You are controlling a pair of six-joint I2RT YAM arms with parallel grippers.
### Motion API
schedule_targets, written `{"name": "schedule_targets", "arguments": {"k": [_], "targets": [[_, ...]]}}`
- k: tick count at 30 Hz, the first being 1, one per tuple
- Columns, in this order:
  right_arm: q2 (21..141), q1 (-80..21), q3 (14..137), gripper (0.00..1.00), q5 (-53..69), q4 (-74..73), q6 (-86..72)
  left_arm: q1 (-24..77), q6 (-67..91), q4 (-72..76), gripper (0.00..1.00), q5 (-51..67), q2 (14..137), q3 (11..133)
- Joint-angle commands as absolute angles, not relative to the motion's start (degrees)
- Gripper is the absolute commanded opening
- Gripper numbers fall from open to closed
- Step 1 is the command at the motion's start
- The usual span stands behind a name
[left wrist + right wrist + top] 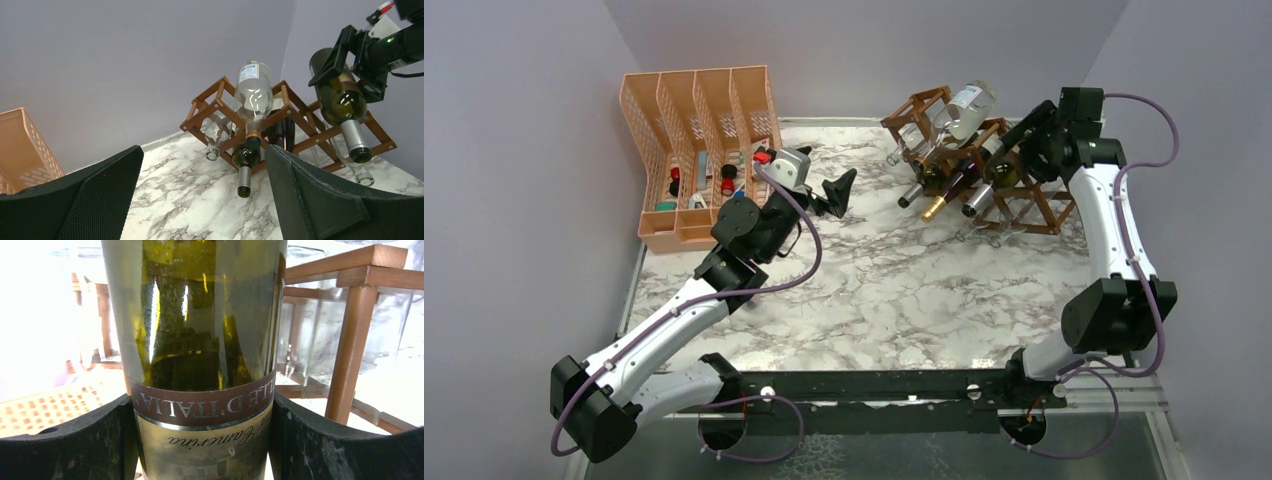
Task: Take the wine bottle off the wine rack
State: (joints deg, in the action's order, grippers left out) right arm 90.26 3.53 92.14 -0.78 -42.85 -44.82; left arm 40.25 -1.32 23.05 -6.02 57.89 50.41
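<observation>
The wine bottle [342, 102] lies in the right-hand notch on top of the wine rack [350, 350], neck sloping down toward the desk [904, 290]. The right end effector [202, 440] has closed on its labelled lower body, one pad against each side of the glass. The close view does not show how firmly they press.

The glass is smooth and the hold is far from the neck. If the grip is light, the bottle may pivot or slide out as it lifts. A crooked pull could catch its shoulder on the bars and drag the whole frame. That would unsettle the clear bottle [253, 92] resting on top, which looks free to roll.

The left end effector [205, 195] hovers wide open and empty, well apart from the rack, so nothing braces it.
</observation>
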Motion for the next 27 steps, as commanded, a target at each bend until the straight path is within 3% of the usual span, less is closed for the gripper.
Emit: {"name": "schedule_targets", "arguments": {"k": [1, 14, 27], "targets": [[84.7, 4.2, 91.3, 0.57, 5.3, -33.1, -47.8, 40.4, -0.8, 24.6, 0.99, -5.4, 58.2, 49.8], [81.5, 4.4, 91.5, 0.49, 32.0, -36.2, -49.0, 40.6, 4.0, 24.0, 0.99, 4.4, 61.5, 51.9], [74.2, -1.7, 81.4, 0.49, 40.2, -30.8, -54.1, 40.7, 7.7, 18.7, 0.99, 5.5, 68.2, 56.1]]}}
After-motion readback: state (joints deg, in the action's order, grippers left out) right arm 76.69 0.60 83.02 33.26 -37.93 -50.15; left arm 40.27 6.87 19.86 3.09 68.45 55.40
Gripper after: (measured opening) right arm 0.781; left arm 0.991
